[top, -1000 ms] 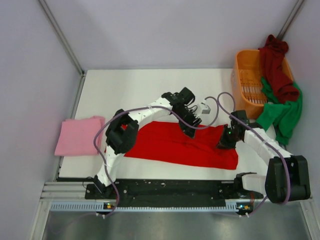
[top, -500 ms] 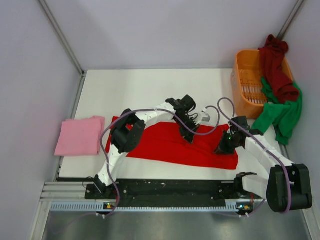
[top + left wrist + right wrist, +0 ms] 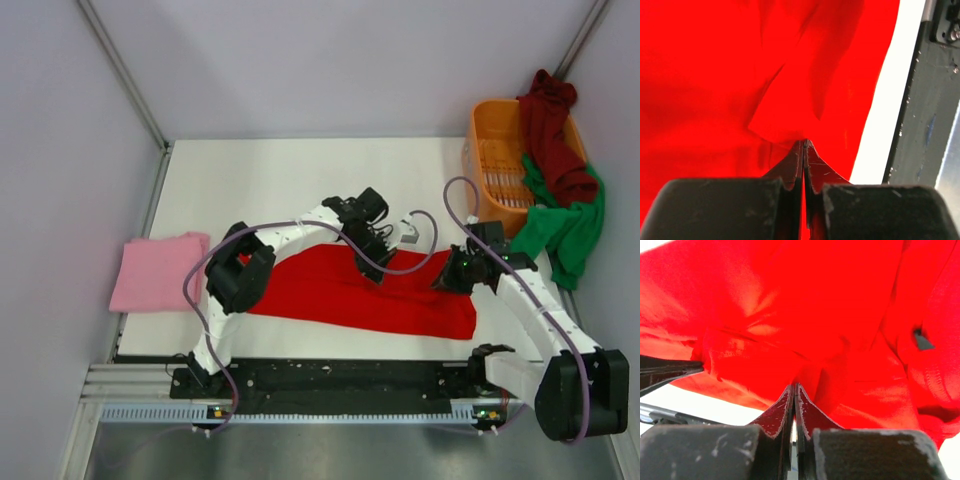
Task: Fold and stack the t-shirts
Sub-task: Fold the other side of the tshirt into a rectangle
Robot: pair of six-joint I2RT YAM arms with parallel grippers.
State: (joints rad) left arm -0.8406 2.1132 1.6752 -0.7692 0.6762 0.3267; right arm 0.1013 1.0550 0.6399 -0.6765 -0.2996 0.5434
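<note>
Top view: the red t-shirt (image 3: pixel 330 292) lies spread as a long band across the near half of the white table (image 3: pixel 270 180). The left gripper (image 3: pixel 376 263) sits near its middle, and the right gripper (image 3: pixel 446 281) at its 3 o'clock end. A folded pink t-shirt (image 3: pixel 158 272) lies at 9 o'clock of the red one, apart from it. At 2 o'clock stands an orange basket (image 3: pixel 488 150), with a maroon t-shirt (image 3: pixel 553 135) draped over its rim and a green t-shirt (image 3: pixel 566 226) hanging just below it. Left wrist view: the left gripper (image 3: pixel 804 143) has its fingers pressed together, the tips pinching a folded corner of the red t-shirt (image 3: pixel 715 75); bare table (image 3: pixel 875 135) runs at 3 o'clock. Right wrist view: the right gripper (image 3: pixel 794 386) is likewise closed, its tips buried in bunched, creased folds of the red t-shirt (image 3: pixel 790 295).
</note>
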